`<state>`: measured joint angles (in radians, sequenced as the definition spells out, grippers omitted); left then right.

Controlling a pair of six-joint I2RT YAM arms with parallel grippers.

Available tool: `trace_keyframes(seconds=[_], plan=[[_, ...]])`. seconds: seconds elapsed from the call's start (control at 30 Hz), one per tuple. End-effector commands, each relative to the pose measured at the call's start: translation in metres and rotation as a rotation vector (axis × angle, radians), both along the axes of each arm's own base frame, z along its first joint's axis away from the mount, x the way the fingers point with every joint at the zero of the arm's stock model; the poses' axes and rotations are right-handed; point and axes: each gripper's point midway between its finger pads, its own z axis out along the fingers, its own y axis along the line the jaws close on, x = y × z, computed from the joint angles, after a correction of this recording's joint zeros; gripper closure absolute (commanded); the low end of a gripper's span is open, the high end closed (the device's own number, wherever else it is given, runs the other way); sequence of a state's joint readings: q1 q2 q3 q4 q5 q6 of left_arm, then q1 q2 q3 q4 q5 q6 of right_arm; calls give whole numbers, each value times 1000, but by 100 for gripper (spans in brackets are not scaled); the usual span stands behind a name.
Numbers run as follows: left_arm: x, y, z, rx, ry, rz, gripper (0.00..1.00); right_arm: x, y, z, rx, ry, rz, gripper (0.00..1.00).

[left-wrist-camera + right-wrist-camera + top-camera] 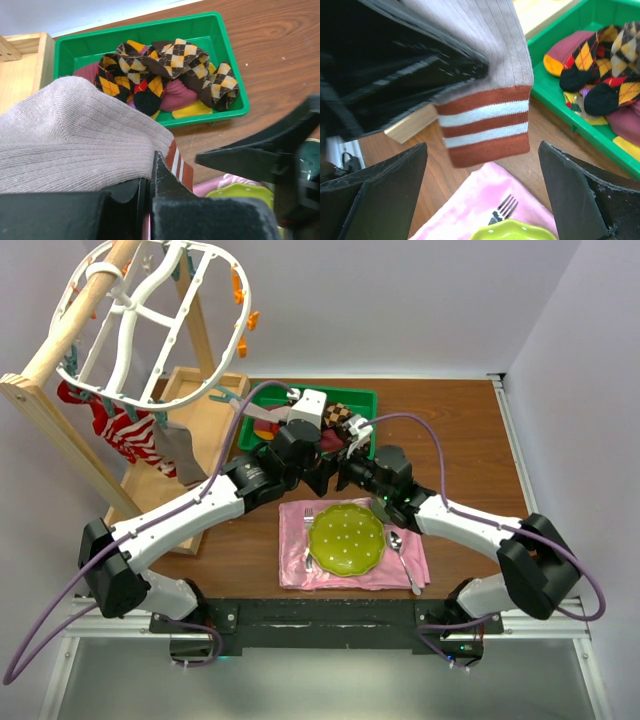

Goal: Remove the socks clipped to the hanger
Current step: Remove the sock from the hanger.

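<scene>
While both arms crowd together over the middle of the table point(470, 440), left gripper point(152, 172): jaws pressed together, clamped hard on a grey sock point(75, 135), black fingers closed right against the fabric.
Right gripper point(482, 147): wide open! Its two black fingers point(385, 185) are spread well apart and touch nothing, and the sock's cuff dangles in the gap between them.
Grey sock: soft, fine-ribbed knit, bulging up out of the left jaws, held in the air on the near side of the tray.
Cuff point(485, 125): rust-brown with two white bands, hanging straight down.
Tray point(65, 50): glossy green plastic, rectangular, sitting on the dark wood-grain table beyond the grippers.
In the tray: brown-black argyle socks point(175, 57) with yellow and cream diamonds, tangled over a maroon sock point(175, 95) and a mustard sock point(192, 109).
Hanger point(150, 310): white plastic oval with curved inner ribs and orange clips point(238, 290), up on the pole of a wooden rack point(60, 405) at far left.
On the hanger: a red-and-white striped sock point(125, 430) hangs from its low edge.
Under the grippers: pink napkin point(295, 545), lime plate point(347, 537) with pale dots, metal fork point(504, 209).
</scene>
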<state>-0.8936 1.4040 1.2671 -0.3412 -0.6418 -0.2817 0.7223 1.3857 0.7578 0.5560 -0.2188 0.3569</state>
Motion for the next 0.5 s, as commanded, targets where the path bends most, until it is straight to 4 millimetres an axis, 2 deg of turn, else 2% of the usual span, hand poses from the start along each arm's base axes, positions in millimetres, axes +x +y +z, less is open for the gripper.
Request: trace_keyframes(seconds=[0.0,0.17,0.3,0.4,0.47], plan=[[-1,-14,17,-75,9,-29,100,16,11,34,50,-97,-33,2],[-3,-14,13,-70,28,-27,100,29,8,41,70,-107,-108,2],[-4,-15,10,-74,38,-25,100,31,10,45,99,-110,-124,4],[-5,-20,8,-89,46,-43,100,32,12,45,107,-103,-124,15],[-5,-21,8,-94,48,-49,100,33,14,45,106,-102,-124,35]])
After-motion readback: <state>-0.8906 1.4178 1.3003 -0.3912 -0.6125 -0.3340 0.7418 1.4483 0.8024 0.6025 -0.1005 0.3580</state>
